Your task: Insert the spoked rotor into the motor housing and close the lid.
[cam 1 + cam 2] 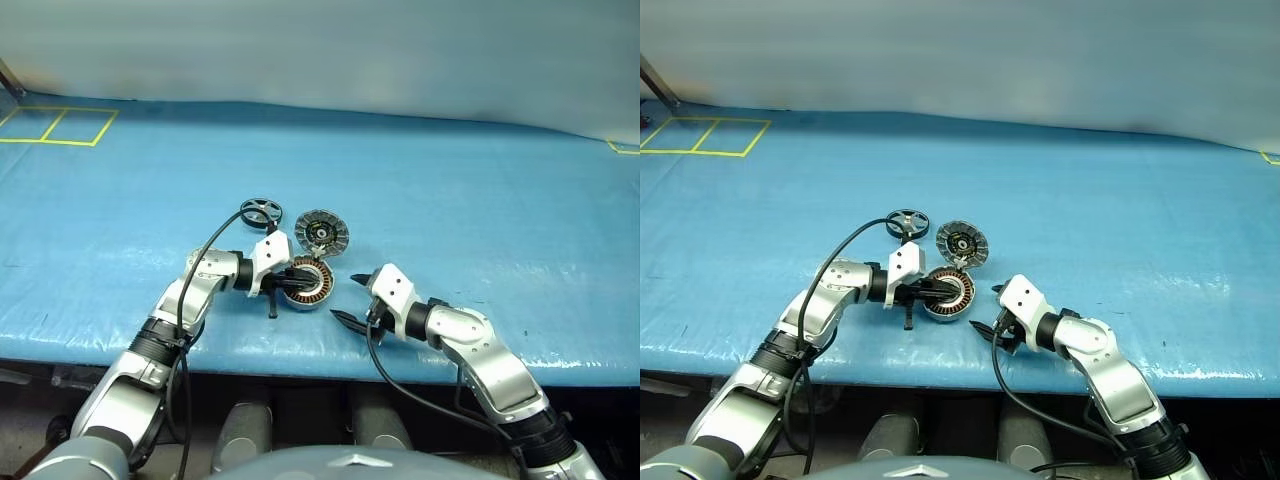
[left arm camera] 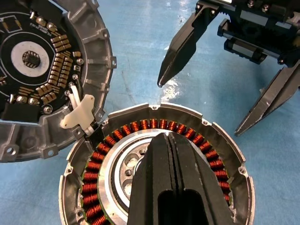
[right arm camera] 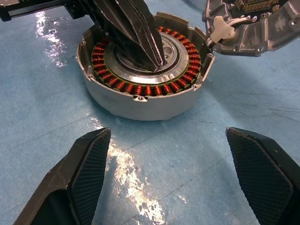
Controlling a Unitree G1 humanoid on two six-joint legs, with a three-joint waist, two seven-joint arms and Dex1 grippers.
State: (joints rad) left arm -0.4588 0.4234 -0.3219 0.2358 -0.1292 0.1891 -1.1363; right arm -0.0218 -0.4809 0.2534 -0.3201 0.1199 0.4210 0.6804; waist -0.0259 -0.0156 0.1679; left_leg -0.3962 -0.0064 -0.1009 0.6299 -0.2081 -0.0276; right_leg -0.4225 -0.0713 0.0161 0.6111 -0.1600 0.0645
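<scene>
The motor housing (image 1: 316, 291) lies open on the blue table, copper windings ringing a silver centre. My left gripper (image 3: 157, 64) is shut with nothing in it, and its tips point down into that silver centre (image 2: 123, 165). The lid (image 1: 322, 233) stands hinged open just behind the housing, its ribbed inner face and dark centre (image 2: 28, 56) showing. The spoked rotor (image 1: 258, 212), black-rimmed, lies flat behind and to the left of the lid, apart from both grippers. My right gripper (image 1: 348, 298) is open and empty, just right of the housing, pointing at its wall (image 3: 145, 105).
A blue sheet (image 1: 480, 200) covers the table. Its front edge (image 1: 300, 350) runs close below both grippers. Yellow tape squares (image 1: 60, 125) mark the far left corner. A black cable (image 1: 205, 255) loops over my left forearm.
</scene>
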